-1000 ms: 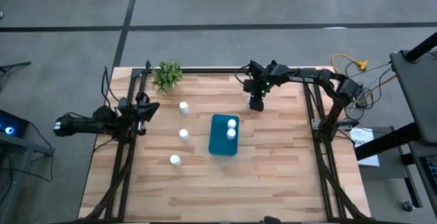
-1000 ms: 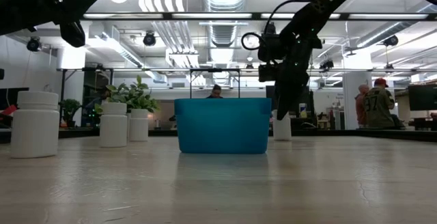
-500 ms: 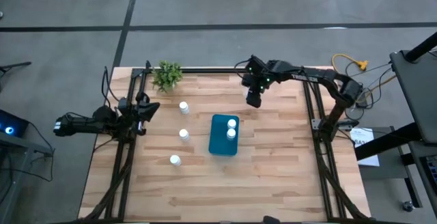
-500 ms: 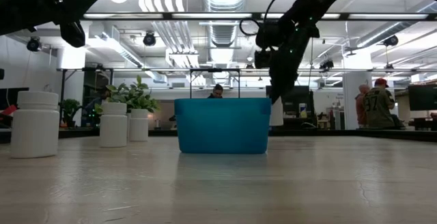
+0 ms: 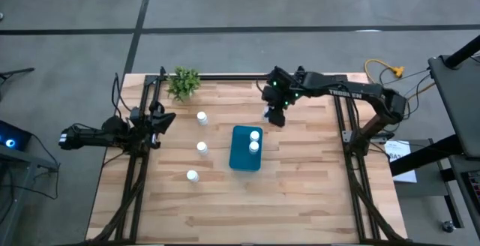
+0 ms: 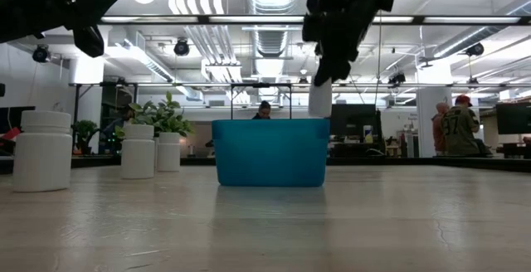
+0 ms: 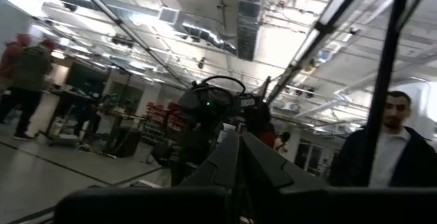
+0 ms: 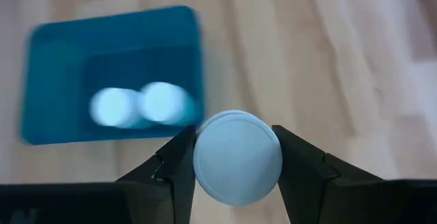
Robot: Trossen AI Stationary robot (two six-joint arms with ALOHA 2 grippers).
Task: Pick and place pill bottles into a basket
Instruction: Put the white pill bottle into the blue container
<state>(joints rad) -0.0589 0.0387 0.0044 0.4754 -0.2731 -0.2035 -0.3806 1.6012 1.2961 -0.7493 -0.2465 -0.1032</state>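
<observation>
The teal basket (image 5: 246, 148) stands mid-table and holds two white pill bottles (image 5: 254, 141); it also shows in the right wrist view (image 8: 113, 74) and the low view (image 6: 270, 152). Three more bottles (image 5: 202, 147) stand on their bases left of it, also seen in the low view (image 6: 43, 150). My right gripper (image 5: 273, 116) is shut on another bottle (image 8: 237, 157), in the air just beyond the basket's far right corner. My left gripper (image 7: 239, 157) is shut and empty, parked level at the table's left edge (image 5: 154, 121). My right gripper pinches the bottle between its two fingers (image 8: 179, 166), one on each side just under the round cap (image 8: 237, 142). The fingers come from above, pointing down. The bottle hangs upright below them (image 6: 319, 99), lifted clear of the table, its base about level with the basket's rim.
A small green plant (image 5: 184, 82) stands at the far left corner. Black frame rails (image 5: 135, 178) run along the table's left and right sides. Bare wood lies near the front edge (image 5: 247, 208). People show in the room beyond the table (image 6: 452, 127).
My right gripper has risen from the table at the far right with the bottle and gone toward the basket. The bottle, standing on the table a second ago, now hangs clear, upright, beside the basket's far right corner.
</observation>
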